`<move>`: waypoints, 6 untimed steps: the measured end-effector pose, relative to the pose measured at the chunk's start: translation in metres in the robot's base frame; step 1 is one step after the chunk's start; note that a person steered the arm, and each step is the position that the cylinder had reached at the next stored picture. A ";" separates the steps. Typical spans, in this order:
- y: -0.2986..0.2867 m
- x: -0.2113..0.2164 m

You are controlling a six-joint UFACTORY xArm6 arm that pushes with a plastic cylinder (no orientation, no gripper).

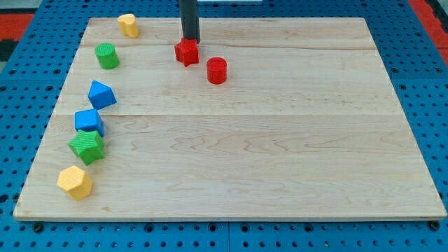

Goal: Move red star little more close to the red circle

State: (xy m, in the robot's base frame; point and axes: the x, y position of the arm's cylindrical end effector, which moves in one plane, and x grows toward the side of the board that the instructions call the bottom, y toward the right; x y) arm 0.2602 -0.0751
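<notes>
The red star (186, 52) lies near the view's top, left of centre on the wooden board (280, 140). The red circle (217, 71) stands just to its lower right, a small gap between them. My tip (190, 39) comes down from the view's top edge and ends right at the star's upper side, touching or nearly touching it.
Along the view's left side lie a yellow block (128, 25), a green cylinder (107, 56), a blue triangular block (101, 94), a blue cube (89, 122), a green star-like block (87, 146) and a yellow hexagonal block (75, 182). A blue pegboard surrounds the board.
</notes>
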 end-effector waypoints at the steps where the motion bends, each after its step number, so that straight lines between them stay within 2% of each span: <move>1: -0.032 0.001; 2: -0.032 0.012; 3: -0.001 0.024; 6: -0.006 0.024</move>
State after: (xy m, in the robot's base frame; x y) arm 0.2841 -0.0808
